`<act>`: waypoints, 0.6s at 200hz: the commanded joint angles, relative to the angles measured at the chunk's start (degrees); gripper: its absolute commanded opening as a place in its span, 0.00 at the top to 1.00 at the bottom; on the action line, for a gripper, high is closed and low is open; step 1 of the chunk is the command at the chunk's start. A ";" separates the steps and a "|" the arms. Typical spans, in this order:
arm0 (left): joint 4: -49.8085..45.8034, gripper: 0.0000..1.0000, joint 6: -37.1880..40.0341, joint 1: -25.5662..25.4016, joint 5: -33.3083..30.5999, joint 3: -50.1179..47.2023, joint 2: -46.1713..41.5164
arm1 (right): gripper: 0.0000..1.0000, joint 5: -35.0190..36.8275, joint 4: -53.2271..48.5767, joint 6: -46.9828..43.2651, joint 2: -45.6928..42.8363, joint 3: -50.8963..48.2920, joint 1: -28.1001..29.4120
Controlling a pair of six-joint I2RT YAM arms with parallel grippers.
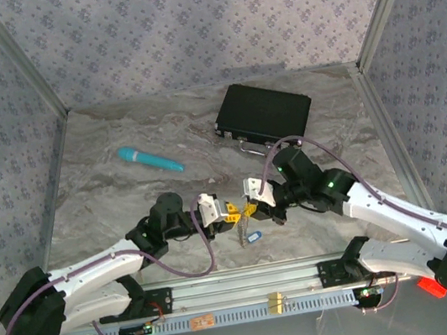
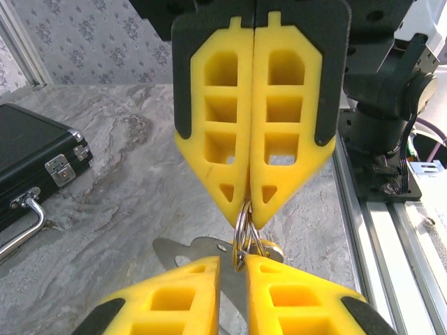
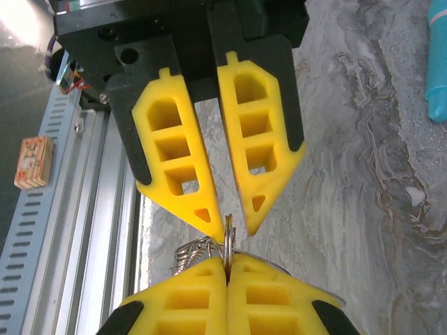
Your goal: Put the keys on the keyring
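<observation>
Seen from above, a metal rail [image 1: 251,286] runs along the bottom edge of the frame, and the two arm bases sit on it, about a third and two thirds of the way across. Both arms reach inward over a grey marbled table [image 1: 110,202] and meet nose to nose just below the middle of the picture. The left gripper [image 1: 229,212] has its yellow fingers slightly spread. In the right wrist view its tips sit on either side of the keyring [image 3: 228,229], a thin silvery wire loop, and I cannot tell whether they touch it. The right gripper [image 1: 253,209] has its yellow fingers pressed together, pinching that loop edge-on. The keys [image 1: 247,234] hang just beneath the meeting fingertips, a silvery blade beside a small blue head. A flat silvery key blade also shows at the bottom of the left wrist view, beside the loop. Farther back, upper left of centre, a teal pen [image 1: 150,159] lies at a slant. Beyond it, upper right of centre, a closed black case [image 1: 263,113] lies near the patterned back wall.
</observation>
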 commanded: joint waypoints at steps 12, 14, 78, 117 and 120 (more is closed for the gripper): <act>-2.27 0.85 1.79 -0.42 0.03 2.44 -0.83 | 1.00 2.55 -7.82 -5.81 2.26 5.76 2.05; -2.21 0.85 1.83 -0.44 0.06 2.48 -0.85 | 1.00 2.70 -7.82 -5.90 2.39 5.85 2.16; -1.46 0.86 1.36 -0.41 1.29 2.75 -1.16 | 1.00 4.59 -10.86 -8.20 5.57 8.59 4.54; 0.56 1.00 0.77 -0.37 2.10 1.76 -1.77 | 0.73 4.19 -4.41 -3.32 1.31 3.99 3.85; 0.77 1.00 0.68 -0.40 2.02 1.56 -1.86 | 0.71 4.05 -3.17 -2.61 0.50 3.10 3.67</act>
